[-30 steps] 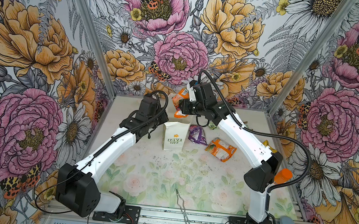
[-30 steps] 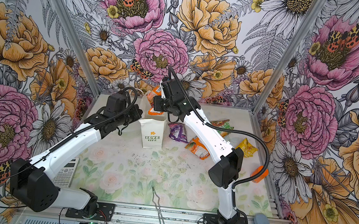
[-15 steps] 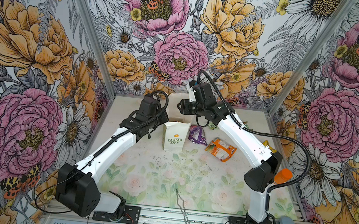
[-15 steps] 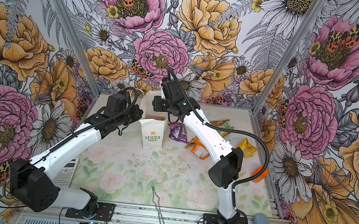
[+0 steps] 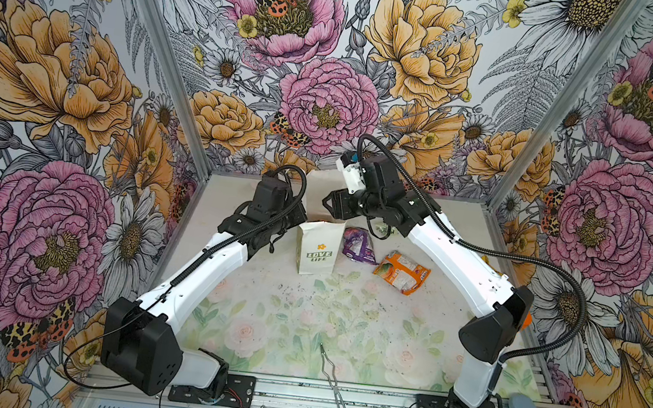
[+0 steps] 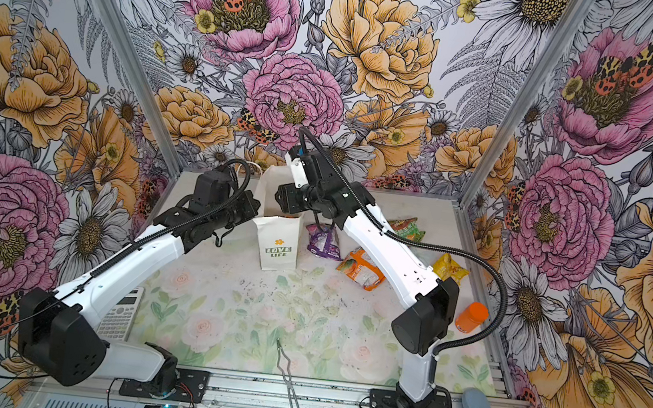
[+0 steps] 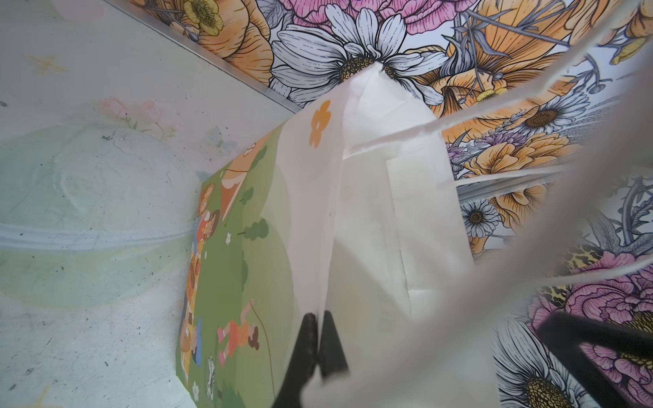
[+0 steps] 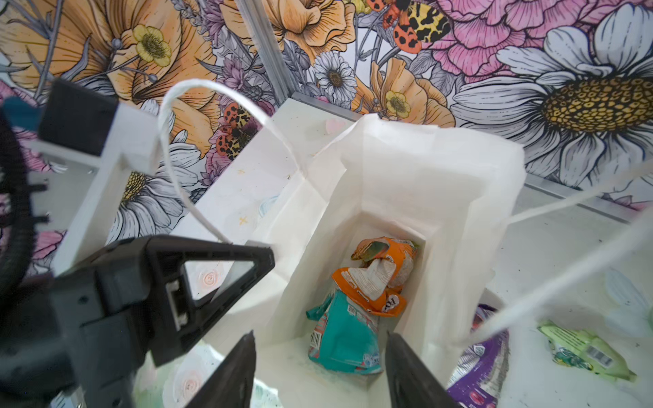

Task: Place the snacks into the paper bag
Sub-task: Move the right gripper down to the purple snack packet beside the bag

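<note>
Floral-walled booth, pale table [image 5: 302, 328]. Paper bag [image 5: 317, 250] upright at back centre, long axis vertical, mouth up. L gripper [image 7: 319, 318] clamped on bag rim. R gripper [image 8: 319, 339] just above mouth, jaws apart, empty. Orange packet [image 8: 380, 279] and teal packet [image 8: 341, 335] lie on bag floor.

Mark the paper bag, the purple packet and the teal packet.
paper bag [image 5: 319, 254]: in a top view, front panel at the lettering.
purple packet [image 5: 358, 245]: in a top view, middle of its crinkled face.
teal packet [image 8: 344, 339]: right wrist view, its teal face inside the bag.
</note>
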Tool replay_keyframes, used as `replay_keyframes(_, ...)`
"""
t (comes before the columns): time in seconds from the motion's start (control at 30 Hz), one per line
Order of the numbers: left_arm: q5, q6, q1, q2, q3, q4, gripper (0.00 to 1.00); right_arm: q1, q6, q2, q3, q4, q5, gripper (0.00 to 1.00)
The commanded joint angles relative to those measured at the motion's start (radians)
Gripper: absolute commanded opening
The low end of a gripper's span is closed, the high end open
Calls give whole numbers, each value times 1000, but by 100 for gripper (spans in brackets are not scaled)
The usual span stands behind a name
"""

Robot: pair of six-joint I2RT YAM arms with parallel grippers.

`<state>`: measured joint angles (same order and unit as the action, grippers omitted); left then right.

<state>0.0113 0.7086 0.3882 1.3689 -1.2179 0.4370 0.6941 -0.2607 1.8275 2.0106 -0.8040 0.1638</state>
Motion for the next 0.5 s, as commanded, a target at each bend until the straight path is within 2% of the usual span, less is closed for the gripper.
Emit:
replay_keyframes(0.0, 13, 6, -7, -8, 7, -33, 0, -9, 68, -127, -62, 18, 88, 62)
replay_keyframes(0.13, 21, 6, -9, -8, 3, -35, 0, -20, 91, -245, -171, 19, 89, 64)
replay_keyframes(0.3, 27, 6, -10, -11, 2, -33, 0, -55, 99, -367, -289, 18, 21, 70)
replay_keyframes(0.47, 29, 6, -9, -19, 5, -33, 0, -136, 43, -445, -394, 19, -19, 81)
